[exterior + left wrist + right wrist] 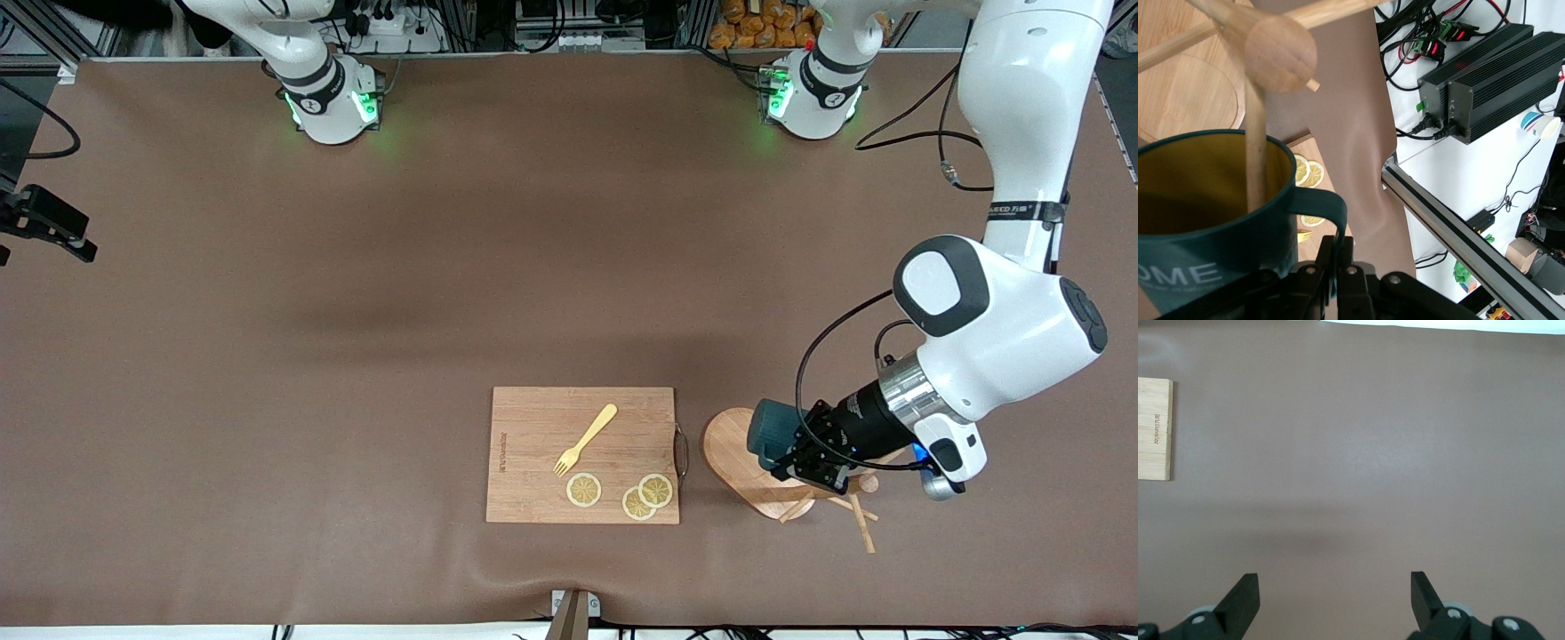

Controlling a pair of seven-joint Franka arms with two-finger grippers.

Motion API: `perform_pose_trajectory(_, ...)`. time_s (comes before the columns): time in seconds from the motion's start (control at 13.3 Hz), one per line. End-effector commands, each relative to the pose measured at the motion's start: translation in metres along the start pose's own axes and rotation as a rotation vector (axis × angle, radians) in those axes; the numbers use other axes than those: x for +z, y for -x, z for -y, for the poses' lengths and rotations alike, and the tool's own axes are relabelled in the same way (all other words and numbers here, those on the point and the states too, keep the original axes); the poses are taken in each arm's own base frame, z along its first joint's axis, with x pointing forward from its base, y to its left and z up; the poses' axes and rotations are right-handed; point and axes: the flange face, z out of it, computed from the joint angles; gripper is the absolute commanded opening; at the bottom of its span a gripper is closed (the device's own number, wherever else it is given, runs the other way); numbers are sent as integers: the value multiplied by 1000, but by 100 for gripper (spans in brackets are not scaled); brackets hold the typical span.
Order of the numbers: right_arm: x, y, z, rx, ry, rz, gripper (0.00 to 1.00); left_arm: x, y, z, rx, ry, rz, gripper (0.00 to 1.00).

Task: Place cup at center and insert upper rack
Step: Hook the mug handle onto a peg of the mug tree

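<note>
The dark teal cup (763,430) is held against the wooden upper rack (738,458), which stands beside the cutting board toward the left arm's end of the table. My left gripper (789,455) is shut on the cup's handle (1328,207). In the left wrist view (1338,252) one thin peg (1255,143) reaches down into the cup's yellowish inside (1191,180). The post's round top (1280,53) is above the cup's rim, and the oval base (1185,100) lies below. My right gripper (1335,581) is open and empty, and waits over bare table mat.
A rectangular wooden cutting board (533,418) lies near the front edge. It carries a yellow fork (587,438) and three lemon slices (584,490). Its edge shows in the right wrist view (1153,430). Black power boxes (1485,87) and cables sit off the table.
</note>
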Motion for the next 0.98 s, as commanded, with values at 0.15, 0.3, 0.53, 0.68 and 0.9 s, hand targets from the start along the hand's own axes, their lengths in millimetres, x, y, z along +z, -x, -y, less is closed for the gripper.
perform_pose_trajectory(0.15, -4, -2, 0, -3, 12, 4, 100, -4, -19, -1, -14, 45, -8, 0)
perform_pose_trajectory(0.3, -4, -2, 0, -3, 13, 2, 100, -2, -21, 0, -12, 47, -15, 0)
perform_pose_trajectory(0.53, -4, -2, 0, -3, 13, 2, 100, -1, -27, 2, -12, 45, -20, 0)
perform_pose_trajectory(0.68, -4, -2, 0, -3, 12, 4, 100, -4, -31, 2, -13, 47, -25, 0)
perform_pose_trajectory(0.9, -4, -2, 0, -3, 13, 2, 100, -2, -32, 3, -15, 44, -25, 0)
